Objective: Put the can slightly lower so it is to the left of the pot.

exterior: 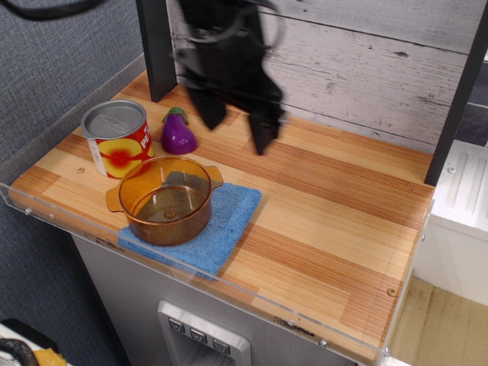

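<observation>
At the far left of the wooden table (328,198), the can (117,139) is standing upright on the bare wood, its grey lid facing up and its red label with yellow-orange fruit facing the near side. Nothing is gripping it. It is sitting to the far left of the pot (165,200), with its near edge just beside the pot's far-left rim; whether the two are touching cannot be told.

The pot, amber and see-through, is resting on a blue cloth (204,226) close to the near-left edge of the table, one small handle pointing left and the other pointing to the far right.

Just right of the can, a purple eggplant (178,133) is sitting on the wood, a little apart from the can and farther back than the pot.

Further right, the gripper (238,126) is hanging above the table, blurred with motion, well apart from the can. Its two dark fingers (263,130) are pointing down and spread wide, with bare wood showing between them, and they are holding nothing.
</observation>
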Controlling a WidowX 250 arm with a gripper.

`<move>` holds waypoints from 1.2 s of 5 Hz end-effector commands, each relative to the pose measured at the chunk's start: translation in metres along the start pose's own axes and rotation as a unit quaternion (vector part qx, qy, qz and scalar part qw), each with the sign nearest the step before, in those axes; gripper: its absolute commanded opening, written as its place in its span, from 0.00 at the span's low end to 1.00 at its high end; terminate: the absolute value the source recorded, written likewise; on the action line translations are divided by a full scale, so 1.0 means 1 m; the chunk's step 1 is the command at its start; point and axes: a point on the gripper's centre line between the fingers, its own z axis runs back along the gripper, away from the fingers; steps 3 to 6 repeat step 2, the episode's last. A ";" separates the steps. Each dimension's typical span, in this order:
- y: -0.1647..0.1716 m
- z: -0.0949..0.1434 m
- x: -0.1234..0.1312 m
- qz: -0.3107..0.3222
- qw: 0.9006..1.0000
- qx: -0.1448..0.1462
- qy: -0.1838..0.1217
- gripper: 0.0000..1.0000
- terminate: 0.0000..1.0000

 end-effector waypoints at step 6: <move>-0.026 -0.004 0.027 -0.066 0.996 -0.016 -0.051 1.00 1.00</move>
